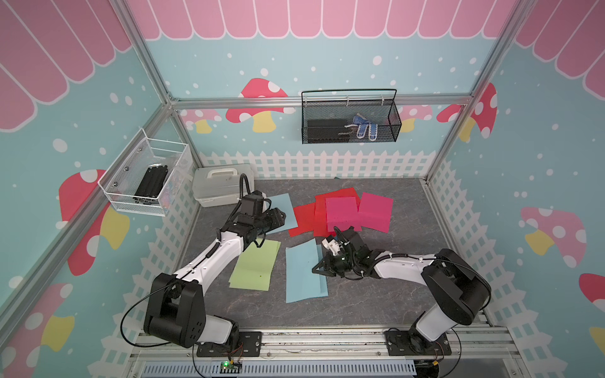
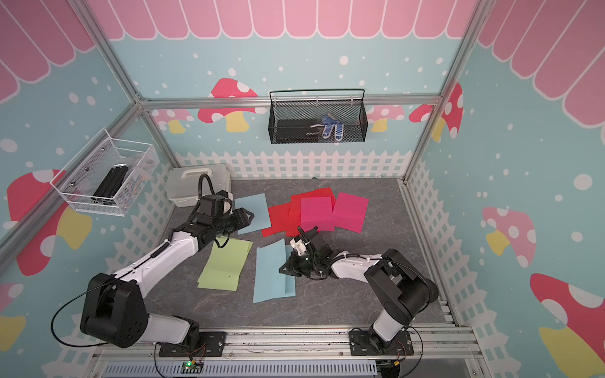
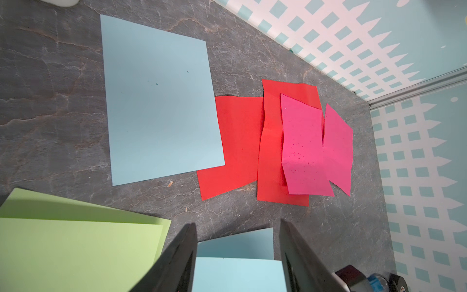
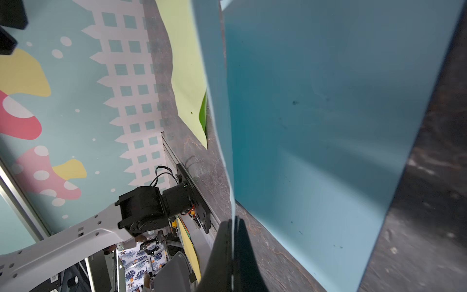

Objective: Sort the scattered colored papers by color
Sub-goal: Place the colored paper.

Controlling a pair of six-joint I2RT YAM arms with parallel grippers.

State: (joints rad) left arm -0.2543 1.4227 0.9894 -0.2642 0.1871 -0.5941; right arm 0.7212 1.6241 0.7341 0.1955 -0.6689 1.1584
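On the grey marbled tabletop [image 1: 376, 294], right pincer [image 4: 233, 223] grips a blue paper [image 4: 214, 75]; left pincer [image 3: 237, 222] hangs open.

Three light blue papers [image 1: 301, 278], two green papers [image 1: 255, 265], two red papers [image 1: 302, 217] and two pink papers [image 1: 375, 211] are counted.

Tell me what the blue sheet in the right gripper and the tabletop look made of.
The held blue sheet looks like thin matte paper: it curves limply from where the right gripper pinches its edge. The tabletop looks like grey laminate or vinyl with a stone print, veined and dull; real stone cannot be ruled out.
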